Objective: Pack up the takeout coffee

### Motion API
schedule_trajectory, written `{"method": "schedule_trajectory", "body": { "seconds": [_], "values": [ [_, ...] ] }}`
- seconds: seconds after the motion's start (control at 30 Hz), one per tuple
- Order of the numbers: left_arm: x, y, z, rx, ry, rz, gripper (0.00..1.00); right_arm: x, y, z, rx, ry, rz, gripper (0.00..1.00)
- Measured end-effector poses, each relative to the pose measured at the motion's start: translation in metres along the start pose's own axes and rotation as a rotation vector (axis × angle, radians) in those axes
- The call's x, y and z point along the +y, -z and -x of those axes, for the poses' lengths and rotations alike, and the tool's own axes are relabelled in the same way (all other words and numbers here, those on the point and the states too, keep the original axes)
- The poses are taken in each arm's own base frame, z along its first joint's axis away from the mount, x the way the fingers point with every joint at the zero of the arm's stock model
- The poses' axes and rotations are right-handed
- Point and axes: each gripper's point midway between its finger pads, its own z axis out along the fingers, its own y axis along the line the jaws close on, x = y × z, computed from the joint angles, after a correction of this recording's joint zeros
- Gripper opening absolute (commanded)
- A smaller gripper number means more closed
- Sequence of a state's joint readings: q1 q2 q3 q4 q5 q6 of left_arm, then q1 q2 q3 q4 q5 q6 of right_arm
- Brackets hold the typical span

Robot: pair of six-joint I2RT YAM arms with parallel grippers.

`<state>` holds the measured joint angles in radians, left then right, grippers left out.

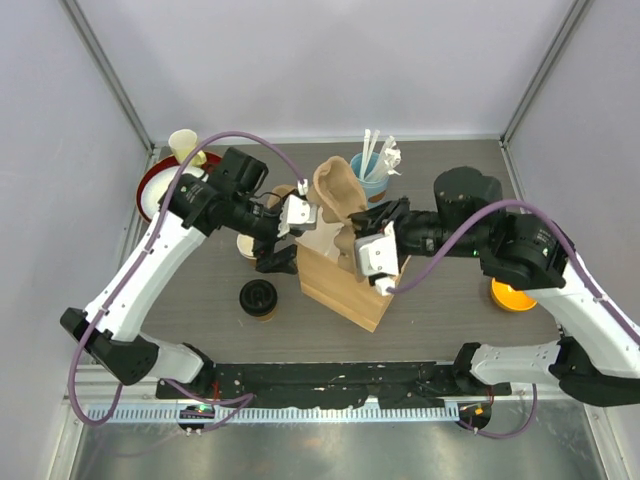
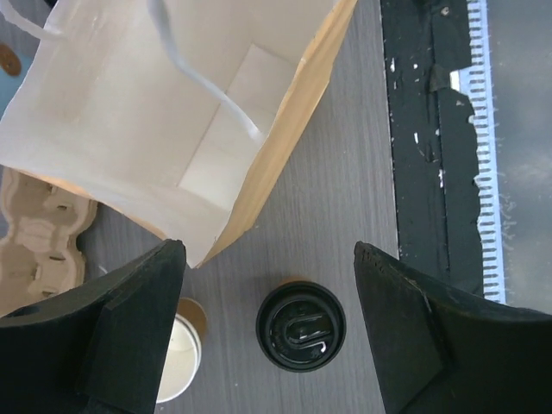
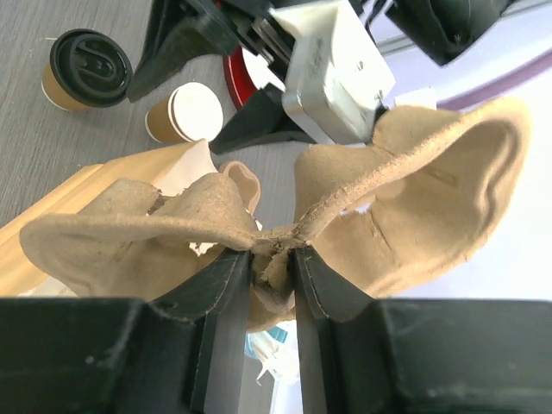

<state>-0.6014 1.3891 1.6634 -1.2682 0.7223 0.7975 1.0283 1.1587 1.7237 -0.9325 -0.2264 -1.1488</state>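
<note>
the right claw [image 3: 272, 259] was clamped on a pulp cup carrier [image 3: 414, 198] just over the paper bag [image 2: 129, 129]. the left claw [image 2: 267, 252] hung spread apart above a lidded coffee cup [image 2: 300, 326] standing on the counter [image 2: 345, 172] beside the bag.

From where I stand, the tan cup carrier of moulded pulp [image 3: 405, 198] looks rough, fibrous and dull, with a coarse ridge along its crease. The brown paper bag [image 2: 155, 112] is smooth matt kraft outside and plain white paper inside, with round, cord-like white handles [image 2: 194, 73]. The small tan paper cup with a round black plastic lid [image 2: 300, 326] has a glossy top that catches the light. The lidless tan paper cup [image 2: 183, 354] is smooth and white within. The grey table [image 2: 345, 172] shows a fine, matt, wood-like grain. The left gripper [image 2: 267, 250] has fingers [image 2: 129, 319] of matt black plastic.
</note>
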Motion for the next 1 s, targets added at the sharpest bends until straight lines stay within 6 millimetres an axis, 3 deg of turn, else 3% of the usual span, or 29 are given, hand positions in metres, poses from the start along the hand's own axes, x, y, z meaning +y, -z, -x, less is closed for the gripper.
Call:
{"method": "schedule_trajectory", "body": {
  "seconds": [0.13,0.3,0.4,0.5,0.7,0.83,1.0],
  "values": [
    [0.001,0.007,0.002,0.027,-0.041,0.017,0.81,-0.007,0.008,-0.015,-0.011,-0.039,-0.007,0.01],
    [-0.004,0.017,0.03,-0.014,-0.117,0.04,0.77,-0.015,0.016,-0.009,-0.053,-0.066,-0.015,0.01],
    [-0.018,0.006,0.039,-0.017,-0.147,-0.005,0.76,-0.024,0.025,0.006,-0.102,-0.114,-0.05,0.01],
    [-0.025,-0.008,0.033,0.008,-0.137,-0.049,0.75,-0.029,0.038,0.015,-0.125,-0.157,-0.092,0.01],
    [-0.007,-0.033,0.015,0.092,-0.101,-0.058,0.7,-0.009,0.06,0.012,-0.114,-0.167,-0.116,0.01],
    [-0.008,-0.045,0.006,0.151,-0.126,-0.075,0.53,0.003,0.058,0.003,-0.084,-0.169,-0.101,0.01],
    [-0.015,-0.046,-0.003,0.217,-0.134,-0.086,0.3,0.015,0.036,-0.015,-0.041,-0.174,-0.042,0.01]
  ]
}}
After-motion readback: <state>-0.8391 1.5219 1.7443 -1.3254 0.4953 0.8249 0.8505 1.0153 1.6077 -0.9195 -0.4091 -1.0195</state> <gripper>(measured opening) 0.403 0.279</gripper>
